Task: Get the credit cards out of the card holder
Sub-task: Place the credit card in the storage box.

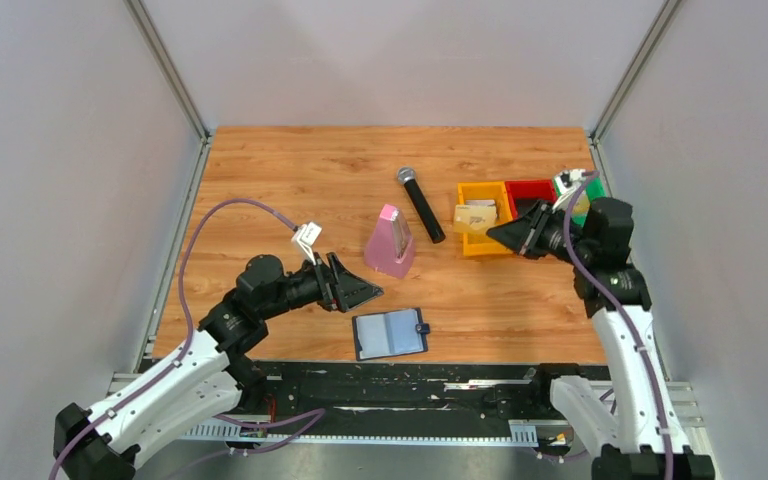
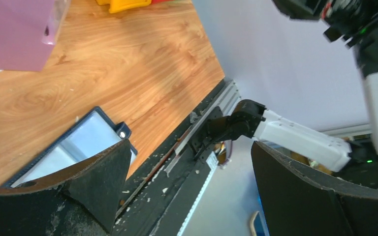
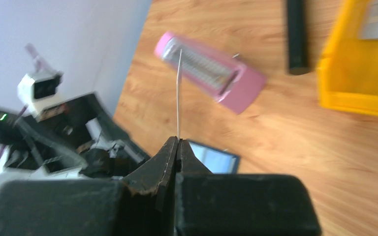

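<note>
1. The right claw is closed on a thin credit card, seen edge-on above the fingertips
2. The left claw is spread wide open and empty, just beside the card holder
3. The card holder is laid open near the middle of the bench's near edge
4. A credit card is judged light, stiff and slick; a pinch across an exposed edge is advised, with the holder pinned flat

Card holder open flat (inside up), tan credit card in right claw over yellow bin
</note>
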